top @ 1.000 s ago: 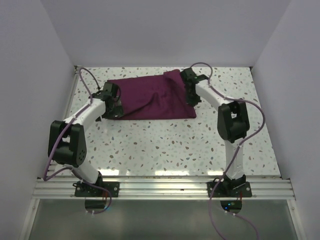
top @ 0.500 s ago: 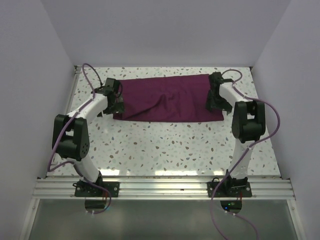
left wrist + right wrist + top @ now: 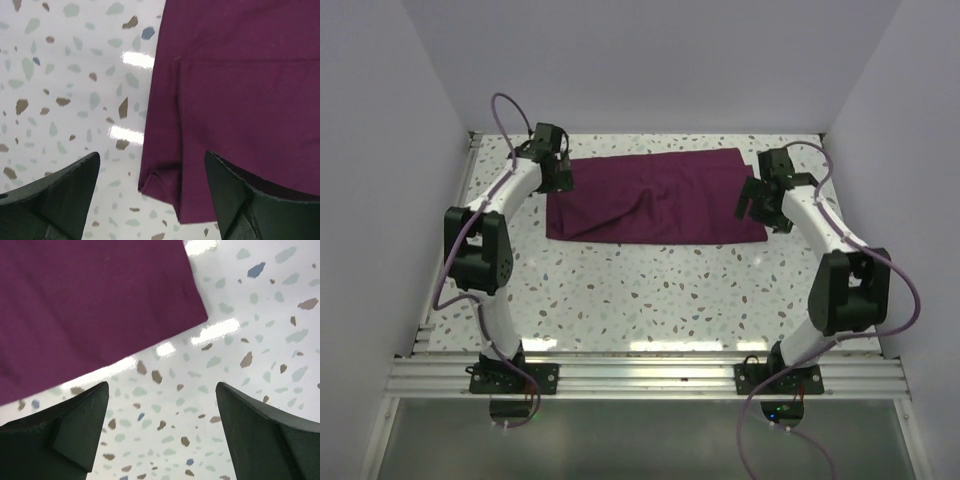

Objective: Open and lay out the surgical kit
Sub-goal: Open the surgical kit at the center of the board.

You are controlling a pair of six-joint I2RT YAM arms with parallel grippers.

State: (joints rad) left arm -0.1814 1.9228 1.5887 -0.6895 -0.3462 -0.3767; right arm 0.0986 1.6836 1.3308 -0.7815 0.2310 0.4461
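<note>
at the near edge the two arm bases [image 3: 515,378] sit on their rail [image 3: 650,378], and past them a stretch of speckled table [image 3: 650,290] lies between the arms. the surgical kit is in the far half of it. all that shows is the dark maroon cloth wrap [image 3: 655,195], spread as a wide rectangle with a soft ridge through its left middle. the right gripper [image 3: 757,200] hangs at the cloth's right edge, towards the near corner, fingers spread wide with nothing between them. its wrist view shows bare table under the gap and the cloth corner just beside it, untouched. the left gripper [image 3: 558,172] is at the far left corner, likewise released and empty, its fingers straddling a doubled, tucked-under corner of the wrap.

the cloth looks light and limp (it will drape and drag rather than hold a shape), so i judge it wants a pinch right at a corner or free hem, lifted low and slowly. the layered corner under the left gripper seems the readiest hold, though a pinch there may catch both layers. any steel inside would be hard, slippery and apt to slide if the wrap is jerked.

no tray, tweezers, forceps or scissors can be seen, and whether they lie under the ridge i cannot tell. how many layers the wrap has is also unclear.
</note>
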